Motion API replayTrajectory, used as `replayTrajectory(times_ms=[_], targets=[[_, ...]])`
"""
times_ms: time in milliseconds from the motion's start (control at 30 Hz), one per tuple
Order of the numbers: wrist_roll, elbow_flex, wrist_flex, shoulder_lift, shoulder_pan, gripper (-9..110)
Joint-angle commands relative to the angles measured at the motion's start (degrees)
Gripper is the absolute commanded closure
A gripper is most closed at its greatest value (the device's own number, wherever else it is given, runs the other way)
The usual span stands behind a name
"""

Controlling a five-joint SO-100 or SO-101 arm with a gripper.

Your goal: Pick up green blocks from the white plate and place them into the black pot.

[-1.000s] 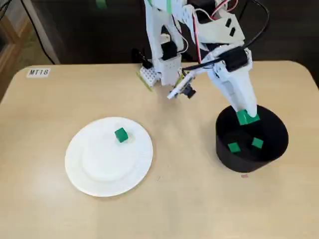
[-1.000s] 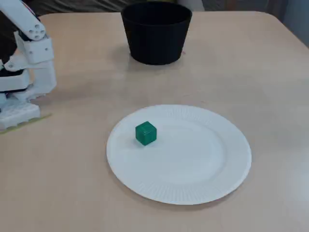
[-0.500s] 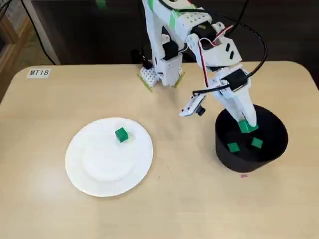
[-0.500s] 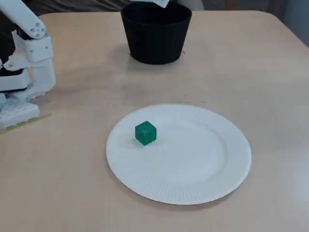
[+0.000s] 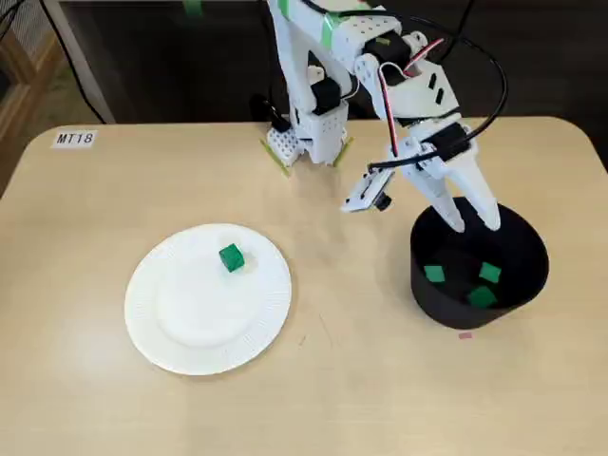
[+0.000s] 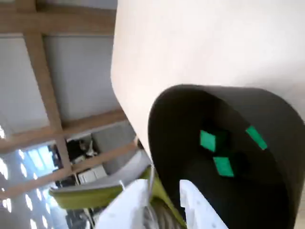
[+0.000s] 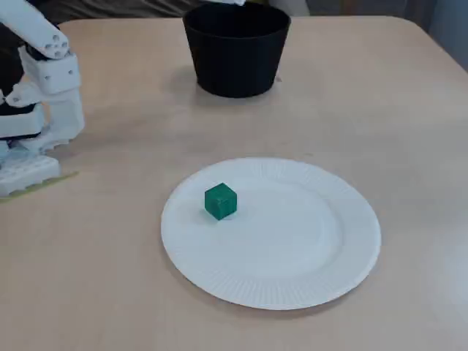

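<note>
One green block (image 5: pixel 231 257) lies on the white plate (image 5: pixel 190 323), near its far edge; in the other fixed view the block (image 7: pixel 220 201) sits left of the plate's (image 7: pixel 292 241) middle. The black pot (image 5: pixel 424 300) stands at the right and holds three green blocks (image 5: pixel 434 274) (image 5: pixel 489 273) (image 5: pixel 481 296). My gripper (image 5: pixel 473 224) hangs open over the pot's far rim with nothing between its fingers. The wrist view looks down into the pot (image 6: pixel 181 119) at the three blocks (image 6: pixel 207 140), with the white fingers (image 6: pixel 198 202) at the bottom edge.
The arm's white base (image 5: pixel 309 133) stands at the table's far edge, and appears at the left in the other fixed view (image 7: pixel 36 102). A label reading MT18 (image 5: pixel 74 139) is stuck at the far left corner. The pot (image 7: pixel 236 58) sits beyond the plate.
The gripper dipped over the pot and opened, letting go of the green block it held. That block now lies inside the pot with the other two.
</note>
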Motion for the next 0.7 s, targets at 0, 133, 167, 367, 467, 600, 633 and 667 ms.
replayTrajectory(times_ms=[0, 133, 167, 367, 467, 600, 633, 667], targets=[[0.00, -5.19, 6.06, 4.83, 9.93, 104], [0.97, -10.81, 16.52, 4.57, 27.16, 104], [1.93, -11.07, 18.02, 4.39, 31.29, 104], [10.63, -9.49, 26.63, 0.70, 48.16, 104], [16.87, -7.65, 30.15, -1.14, 51.42, 104], [23.20, -7.56, 35.86, -3.16, 53.61, 104], [24.52, -7.56, 36.83, -3.60, 53.88, 104], [25.58, -7.56, 37.53, -4.22, 54.14, 104]])
